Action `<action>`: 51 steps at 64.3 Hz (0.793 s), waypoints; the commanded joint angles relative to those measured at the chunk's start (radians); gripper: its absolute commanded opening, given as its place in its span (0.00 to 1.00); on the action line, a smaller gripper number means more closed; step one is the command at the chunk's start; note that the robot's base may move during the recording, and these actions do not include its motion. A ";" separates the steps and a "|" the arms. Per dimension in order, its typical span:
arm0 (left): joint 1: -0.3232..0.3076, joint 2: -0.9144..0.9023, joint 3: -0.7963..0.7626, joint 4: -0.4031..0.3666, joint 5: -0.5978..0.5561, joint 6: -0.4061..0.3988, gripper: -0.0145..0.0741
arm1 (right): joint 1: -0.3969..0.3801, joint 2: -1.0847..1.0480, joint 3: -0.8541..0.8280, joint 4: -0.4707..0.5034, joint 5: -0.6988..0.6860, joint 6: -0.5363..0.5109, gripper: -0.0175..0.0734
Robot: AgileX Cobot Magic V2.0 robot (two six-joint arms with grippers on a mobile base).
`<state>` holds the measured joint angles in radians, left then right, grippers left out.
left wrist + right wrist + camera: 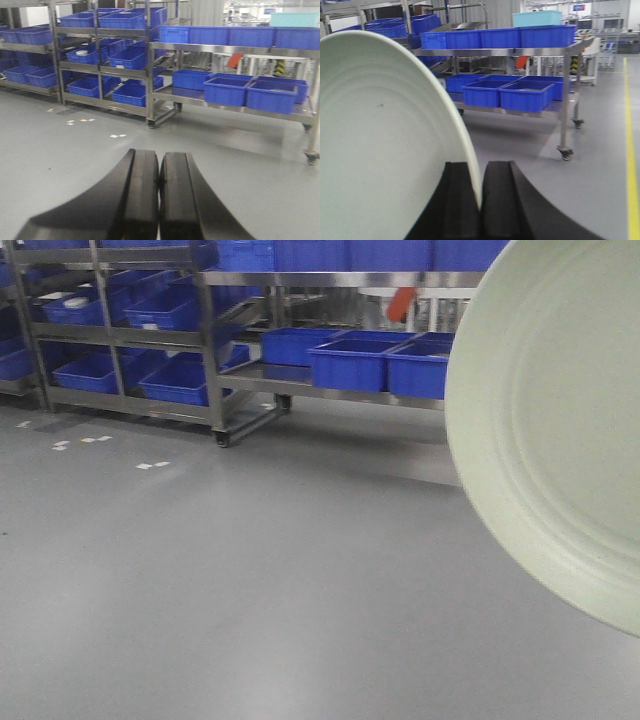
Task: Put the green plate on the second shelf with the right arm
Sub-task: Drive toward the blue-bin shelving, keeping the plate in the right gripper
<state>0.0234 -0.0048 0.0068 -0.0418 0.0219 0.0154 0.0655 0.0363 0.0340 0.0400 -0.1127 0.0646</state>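
Note:
The green plate (560,430) is held up on edge at the right of the front view, its ringed face toward the camera. In the right wrist view the plate (380,140) fills the left half, and my right gripper (480,167) is shut on its rim, one finger on each side. My left gripper (159,160) is shut and empty, held above the grey floor. The steel shelf rack (330,280) with blue bins stands ahead across the floor; it also shows in the right wrist view (505,51).
Wheeled steel racks (150,47) carry several blue bins (350,362). A further rack (110,335) stands at the left. White tape marks (150,465) lie on the grey floor. A yellow line (632,150) runs along the right. A teal bin (537,18) sits on top.

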 commanded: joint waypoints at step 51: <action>0.000 -0.018 0.042 -0.006 -0.087 -0.001 0.31 | -0.005 0.012 -0.025 0.007 -0.117 0.006 0.25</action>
<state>0.0234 -0.0048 0.0068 -0.0418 0.0219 0.0154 0.0655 0.0363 0.0340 0.0400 -0.1127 0.0646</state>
